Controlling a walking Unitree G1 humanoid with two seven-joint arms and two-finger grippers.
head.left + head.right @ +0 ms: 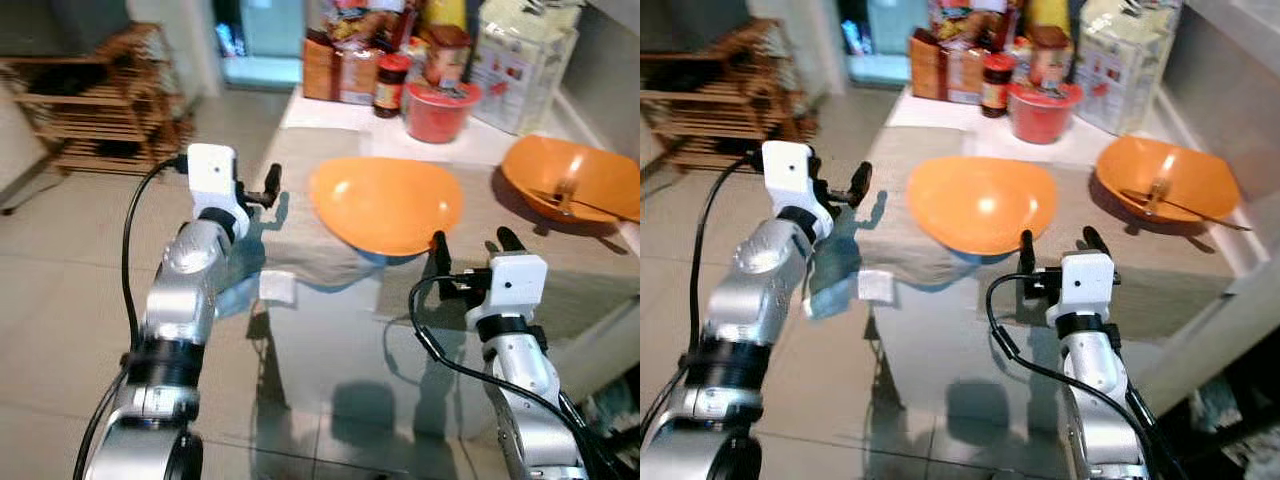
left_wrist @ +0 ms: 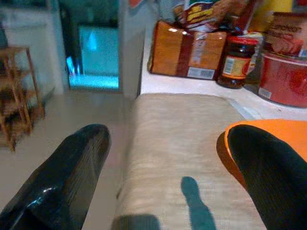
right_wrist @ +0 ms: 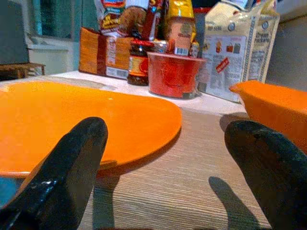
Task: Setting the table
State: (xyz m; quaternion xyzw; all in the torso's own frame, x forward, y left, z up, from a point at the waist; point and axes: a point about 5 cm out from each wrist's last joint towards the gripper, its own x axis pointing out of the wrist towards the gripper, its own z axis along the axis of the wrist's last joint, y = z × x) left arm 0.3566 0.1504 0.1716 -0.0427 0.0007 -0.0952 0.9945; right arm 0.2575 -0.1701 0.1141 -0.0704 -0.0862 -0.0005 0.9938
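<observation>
A wide orange plate (image 1: 385, 205) lies on a beige placemat (image 2: 182, 143) in the middle of the table. Something blue peeks out under the plate's near rim. To the right sits an orange bowl (image 1: 575, 180) with a fork (image 1: 565, 190) in it. My right gripper (image 1: 474, 243) is open at the table's front edge, just short of the plate's right side; its fingers (image 3: 62, 167) frame the plate (image 3: 96, 110) and the bowl (image 3: 273, 105). My left gripper (image 1: 268, 190) is open and raised at the table's left edge, over the placement's corner.
At the back of the table stand a red tub (image 1: 440, 105), a dark jar (image 1: 390, 85), brown boxes (image 1: 340, 65) and a white carton (image 1: 520, 60). A wooden rack (image 1: 100, 100) stands on the tiled floor to the left. The placemat's near left corner hangs over the table edge.
</observation>
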